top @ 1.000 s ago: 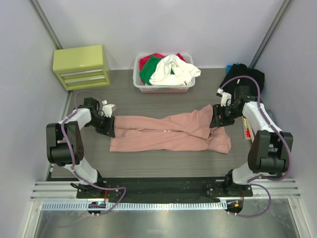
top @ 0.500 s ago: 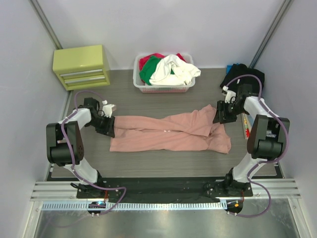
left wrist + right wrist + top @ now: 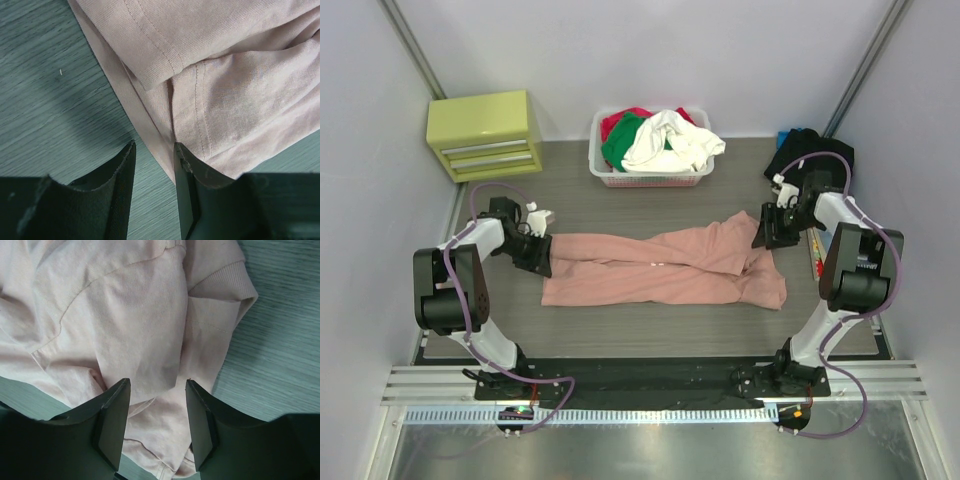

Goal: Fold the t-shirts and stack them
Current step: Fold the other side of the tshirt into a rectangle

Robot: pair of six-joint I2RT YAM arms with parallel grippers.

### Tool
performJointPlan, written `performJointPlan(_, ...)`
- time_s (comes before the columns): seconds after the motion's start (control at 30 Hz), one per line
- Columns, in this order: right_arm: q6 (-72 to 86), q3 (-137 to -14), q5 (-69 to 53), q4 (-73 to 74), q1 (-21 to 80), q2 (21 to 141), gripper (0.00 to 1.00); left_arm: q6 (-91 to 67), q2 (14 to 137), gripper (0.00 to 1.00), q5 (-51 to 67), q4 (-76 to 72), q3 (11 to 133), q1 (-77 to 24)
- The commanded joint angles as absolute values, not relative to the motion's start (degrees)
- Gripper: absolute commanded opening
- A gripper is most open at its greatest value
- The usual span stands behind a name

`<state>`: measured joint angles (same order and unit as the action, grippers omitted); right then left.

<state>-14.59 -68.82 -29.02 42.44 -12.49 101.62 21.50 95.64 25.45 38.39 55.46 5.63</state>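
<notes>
Salmon-pink t-shirt (image 3: 660, 270) is laid out across the middle of the grey wood-grain table (image 3: 620, 205), drawn into a long, narrow band running from one arm to the other, its layers crossing over each other near the centre.

Down at the band's left end we have the left gripper (image 3: 154, 146), low over the table. Its jaws stand partway open with a narrow gap between the fingers (image 3: 120, 190). The hemmed edge of the shirt runs right into that gap, and bare table shows beside it, so the cloth sits between the fingers but is not pinched.

Over to the other end, and the right gripper (image 3: 157, 382) hangs above the bunched, ribbed-edged part of the shirt. These jaws are spread wider, roughly half open. Pink fabric fills the space between the two fingers (image 3: 112, 420), rumpled into soft folds, and again nothing looks clamped.

Black t-shirt (image 3: 810, 150) lies in a heap at the far right corner, just beyond the right arm. A white laundry basket (image 3: 650, 180) piled with red, green and white clothes stands at the far edge, and a yellow-green drawer cabinet (image 3: 485, 130) sits in the far left corner.
</notes>
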Motion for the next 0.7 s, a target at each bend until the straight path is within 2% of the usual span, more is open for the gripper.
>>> performJointPlan(0.0, -14.2, -70.6, -30.7, 41.0, -12.4, 102.5, 0.49, 22.0, 95.4, 0.38, 25.3, 38.1, 56.2, 5.5)
performJointPlan(0.07, -14.2, -70.6, -30.7, 40.7, -12.4, 103.2, 0.32, 21.7, 95.4, 0.38, 25.6, 38.1, 56.3, 5.5)
performJointPlan(0.1, -13.9, -70.6, -30.7, 40.4, -12.4, 103.2, 0.20, 21.6, 95.5, 0.38, 25.7, 38.2, 56.3, 5.5)
performJointPlan(0.2, -13.9, -70.2, -30.2, 39.7, -12.5, 102.6, 0.01, 21.9, 95.6, 0.38, 25.2, 38.2, 56.3, 5.5)
performJointPlan(0.5, -14.1, -70.7, -25.1, 37.7, -13.8, 96.6, 0.01, 21.8, 95.7, 0.38, 25.4, 38.2, 56.1, 5.5)
performJointPlan(0.67, -13.4, -74.8, -23.9, 37.9, -13.8, 97.6, 0.01, 21.5, 96.1, 0.38, 25.8, 38.1, 56.2, 5.5)
